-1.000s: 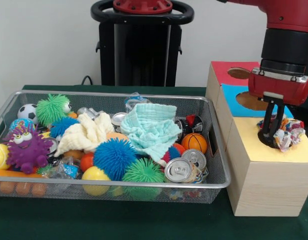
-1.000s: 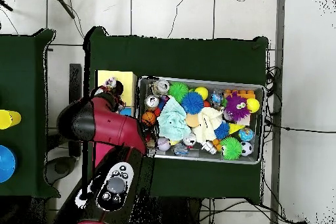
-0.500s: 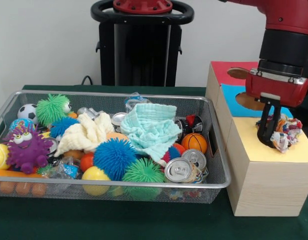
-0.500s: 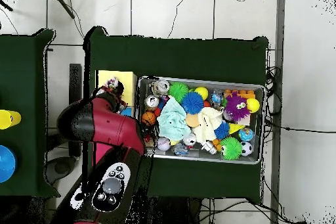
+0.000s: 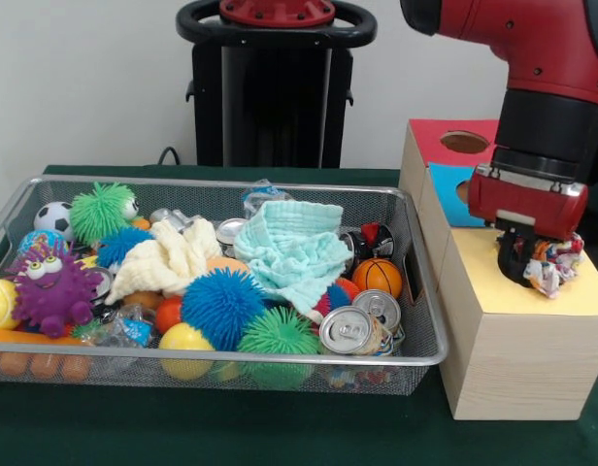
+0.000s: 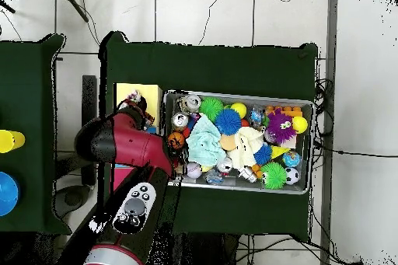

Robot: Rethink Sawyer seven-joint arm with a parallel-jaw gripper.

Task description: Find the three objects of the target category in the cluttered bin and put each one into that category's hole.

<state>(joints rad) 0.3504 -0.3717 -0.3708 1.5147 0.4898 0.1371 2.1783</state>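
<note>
My gripper point(image 5: 532, 267) hangs low over the yellow-topped wooden box point(image 5: 483, 283), to the right of the wire-mesh bin point(image 5: 231, 358). It is shut on a white fabric bundle point(image 5: 553, 266) with red, blue and yellow patches, which sits at the box top. The round hole is hidden under the gripper and bundle. No other such bundle shows among the clutter in the bin. In the overhead view the red arm point(image 6: 124, 144) covers the gripper beside the yellow box point(image 6: 128, 91) and the bin point(image 6: 241, 96).
A blue-topped box point(image 5: 445, 192) and a red-topped box point(image 5: 433, 136) stand behind the yellow one. The bin holds a mint cloth point(image 5: 297, 248), a pale yellow cloth point(image 5: 163, 260), spiky balls, drink cans point(image 5: 346, 330) and a purple monster toy point(image 5: 51, 289).
The gripper has sunk toward the yellow box top with the bundle in it. The arm's upper link has swung into the front view. The bin's contents have not moved.
</note>
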